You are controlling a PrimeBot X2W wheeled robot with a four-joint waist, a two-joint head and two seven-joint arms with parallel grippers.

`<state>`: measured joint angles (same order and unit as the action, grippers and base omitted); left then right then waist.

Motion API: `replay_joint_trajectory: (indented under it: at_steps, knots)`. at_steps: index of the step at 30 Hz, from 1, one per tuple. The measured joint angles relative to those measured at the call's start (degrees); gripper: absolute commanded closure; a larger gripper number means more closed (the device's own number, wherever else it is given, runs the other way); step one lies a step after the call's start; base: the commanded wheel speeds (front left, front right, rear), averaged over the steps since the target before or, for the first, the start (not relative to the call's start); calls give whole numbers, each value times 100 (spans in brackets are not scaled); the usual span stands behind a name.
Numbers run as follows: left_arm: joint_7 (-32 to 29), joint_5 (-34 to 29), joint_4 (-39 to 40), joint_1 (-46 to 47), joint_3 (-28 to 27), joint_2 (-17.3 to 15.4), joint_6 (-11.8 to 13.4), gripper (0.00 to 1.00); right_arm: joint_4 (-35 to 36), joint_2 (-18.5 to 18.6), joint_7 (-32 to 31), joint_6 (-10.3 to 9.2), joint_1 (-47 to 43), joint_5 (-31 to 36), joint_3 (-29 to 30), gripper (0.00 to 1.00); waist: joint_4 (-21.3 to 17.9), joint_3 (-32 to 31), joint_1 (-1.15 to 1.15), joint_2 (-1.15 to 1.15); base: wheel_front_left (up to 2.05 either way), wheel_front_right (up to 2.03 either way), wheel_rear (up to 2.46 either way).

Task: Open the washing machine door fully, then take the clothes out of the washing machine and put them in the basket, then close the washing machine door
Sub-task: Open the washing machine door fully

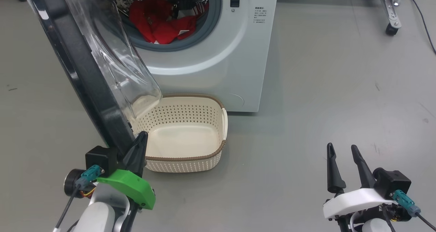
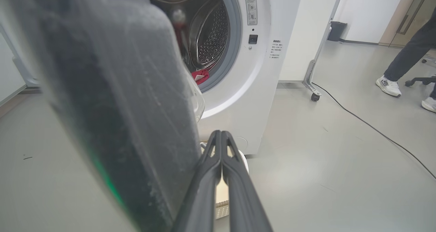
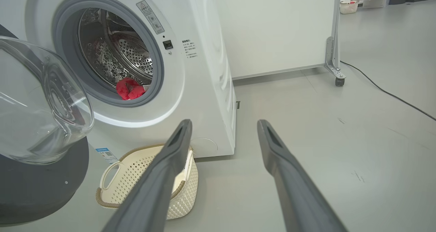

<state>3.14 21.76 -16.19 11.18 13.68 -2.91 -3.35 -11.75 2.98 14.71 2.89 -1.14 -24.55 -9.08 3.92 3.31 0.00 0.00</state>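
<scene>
— What is the washing machine (image 1: 218, 61) holding?
— Its drum is gaping open. The clothes (image 1: 160, 24) are lying in a red heap at the bottom of it, just behind the grey gasket.
— And the washing machine door (image 1: 87, 78)?
— It is standing open on the left, with its clear glass bowl facing the machine.
— Is the basket (image 1: 185, 158) carrying anything?
— It is sitting on the floor against the machine's foot, and its cream bottom is showing bare.
— The fingers?
— The left gripper (image 1: 142, 136) is keeping its fingers pressed together on nothing, just beside the door's black rim. The right gripper (image 1: 342, 147) is holding its fingers wide apart over the floor, well right of the basket.
</scene>
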Motion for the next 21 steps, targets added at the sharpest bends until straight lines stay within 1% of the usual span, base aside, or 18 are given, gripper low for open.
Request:
replay_joint_trajectory:
  at_steps: [6, 9, 21]
  knots:
    - [74, 54, -96, 0, -35, 9, 4, 100, -37, -15, 0, 9, -25, 11, 8, 0, 166, -28, 0, 0, 0, 0, 0]
    - [105, 93, -156, -1, -86, 9, 31, 100, -52, -19, 0, 52, -51, 18, 0, 0, 241, -44, 0, 0, 0, 0, 0]
    - [253, 188, -225, -1, -391, -12, 162, 100, -21, -36, 0, 55, -52, 59, -15, 0, 464, 32, 0, 0, 0, 0, 0]
